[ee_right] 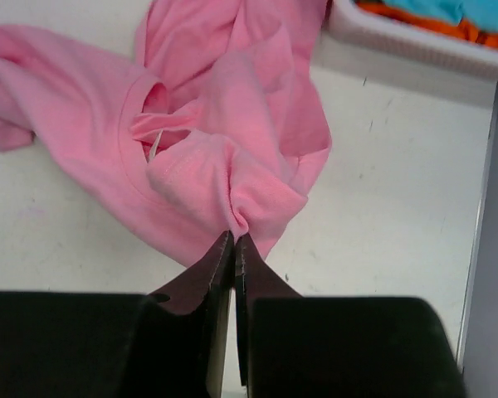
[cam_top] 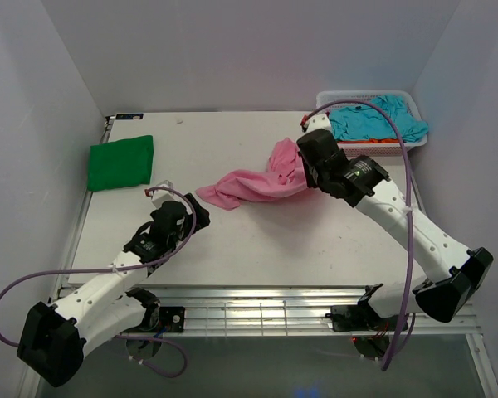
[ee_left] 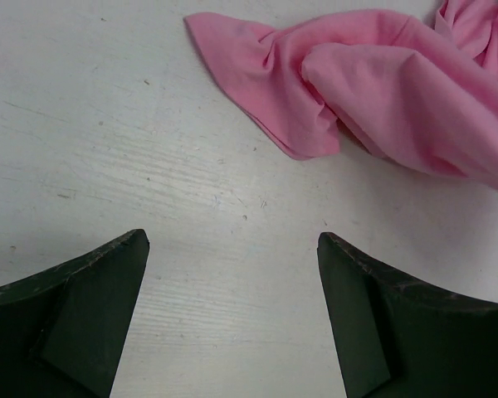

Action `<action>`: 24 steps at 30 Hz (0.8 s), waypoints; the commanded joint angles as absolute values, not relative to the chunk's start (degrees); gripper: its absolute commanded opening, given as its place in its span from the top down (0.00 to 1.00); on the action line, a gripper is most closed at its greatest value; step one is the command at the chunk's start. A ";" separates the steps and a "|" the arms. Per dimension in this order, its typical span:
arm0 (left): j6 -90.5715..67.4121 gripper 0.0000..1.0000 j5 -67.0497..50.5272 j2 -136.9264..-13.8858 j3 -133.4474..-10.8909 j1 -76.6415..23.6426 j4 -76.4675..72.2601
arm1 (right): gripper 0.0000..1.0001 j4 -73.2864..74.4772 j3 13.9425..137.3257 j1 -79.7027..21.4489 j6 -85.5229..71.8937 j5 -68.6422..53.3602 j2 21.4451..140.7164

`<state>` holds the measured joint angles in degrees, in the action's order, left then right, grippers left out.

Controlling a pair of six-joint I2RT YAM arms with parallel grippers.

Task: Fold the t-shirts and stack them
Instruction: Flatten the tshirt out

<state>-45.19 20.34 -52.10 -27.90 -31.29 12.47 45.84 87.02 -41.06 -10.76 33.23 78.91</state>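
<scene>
Right wrist view first: your right gripper (ee_right: 234,242) has its fingers pressed together on a bunched fold of the pink t-shirt (ee_right: 224,124); the cloth puckers right at the tips, so you are pinching fabric; the collar opening lies just beyond the pinch, and the rest spreads crumpled over the table (ee_right: 382,207) to the left. At the top right of that view you see the wall of the white basket (ee_right: 415,46), with the orange t-shirt (ee_right: 423,25) and the turquoise t-shirt (ee_right: 473,10) inside it. In the top external view the pink t-shirt lies as a rumpled band near the middle of the table, one end raised at your right gripper, the other trailing toward your left arm; the green t-shirt (cam_top: 121,162) lies flat and roughly squared at the far left edge, well apart. In the left wrist view your left gripper (ee_left: 232,238) has its fingers spread wide with only bare table between them; it holds nothing; the near corner of the pink t-shirt lies ahead of the tips, apart from them.
</scene>
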 commanded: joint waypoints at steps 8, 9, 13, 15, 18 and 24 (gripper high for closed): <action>-44.12 0.07 19.95 -48.52 -28.04 -31.20 14.15 | 0.30 69.17 74.44 -47.54 -34.80 40.60 74.71; -44.12 0.07 20.04 -48.78 -27.95 -31.20 14.15 | 0.27 68.39 74.88 -48.16 -34.37 40.61 74.45; -43.95 0.07 20.47 -51.23 -27.34 -31.20 11.87 | 0.25 46.24 71.21 -48.25 -22.63 33.33 71.81; -43.51 0.07 21.09 -52.73 -26.29 -31.20 7.58 | 0.25 38.80 66.90 -48.25 -20.14 29.19 71.63; -41.66 0.07 23.28 -57.73 -25.40 -31.11 1.16 | 0.26 27.79 64.34 -48.16 -15.74 26.90 74.78; -37.88 0.06 21.89 -71.35 -30.23 -28.84 -8.08 | 0.31 16.80 66.79 -44.83 -11.60 23.22 85.24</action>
<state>-40.49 22.09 -67.90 -26.76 -30.44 -0.86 28.03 65.10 -47.05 -15.55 26.96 82.41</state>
